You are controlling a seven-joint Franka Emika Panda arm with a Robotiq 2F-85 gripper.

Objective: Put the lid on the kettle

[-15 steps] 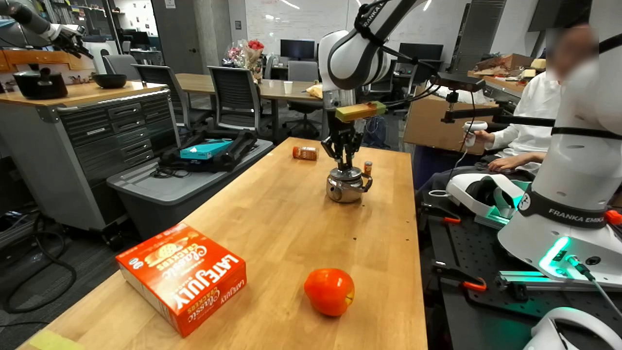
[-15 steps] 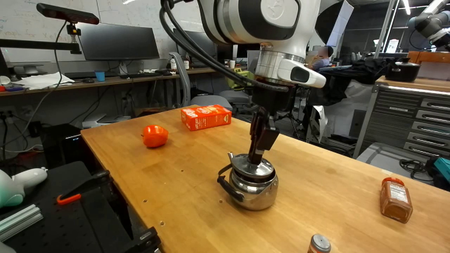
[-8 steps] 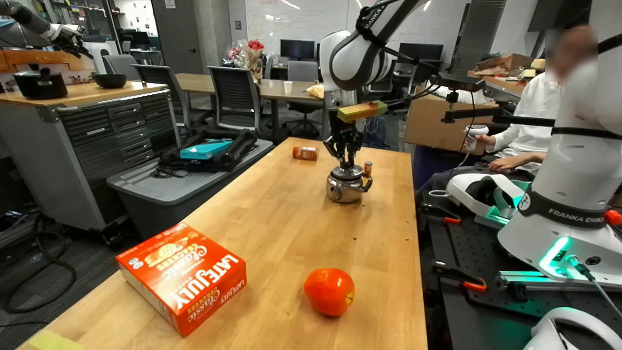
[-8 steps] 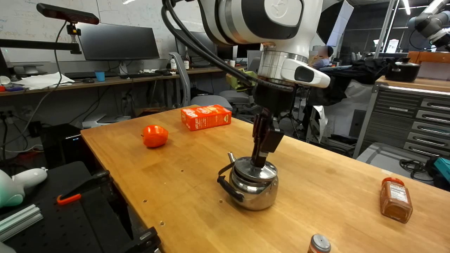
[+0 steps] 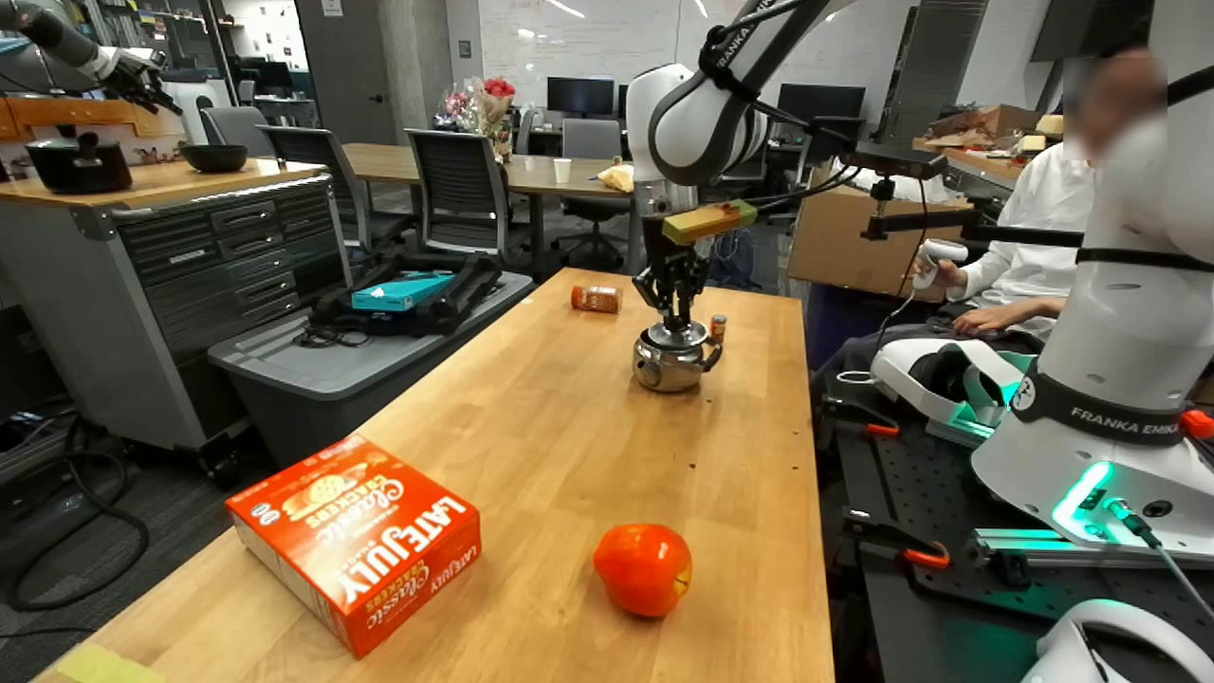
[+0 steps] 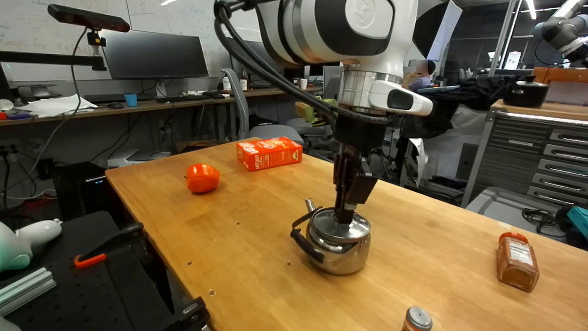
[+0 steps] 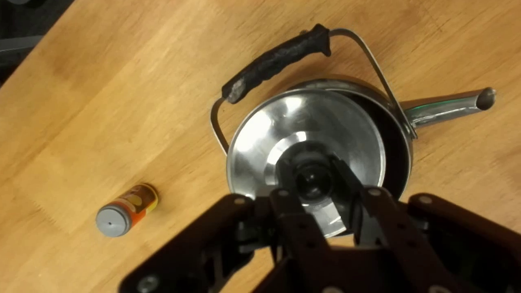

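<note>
Orange-red ball [image 6: 202, 178] sits L on bench [image 6: 248, 276] in an exterior view; red box [image 6: 270, 154] next. Ctr.: kettle [image 6: 342, 259] stands upright, lid [image 6: 333, 229] over it, off-ctr. w/ gap toward spout [image 7: 447, 110] (wrist view). Fingers [image 6: 343, 204] grip lid knob [image 7: 313, 183]. Far R: jar [image 6: 517, 262] lies on side.

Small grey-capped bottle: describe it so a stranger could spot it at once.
On the wooden table, find the silver kettle beneath the end effector. In the wrist view, the small bottle is left of the kettle. Unlike the larger jar lying on its side, it is upright, with a grey cap and orange-brown label.
</note>
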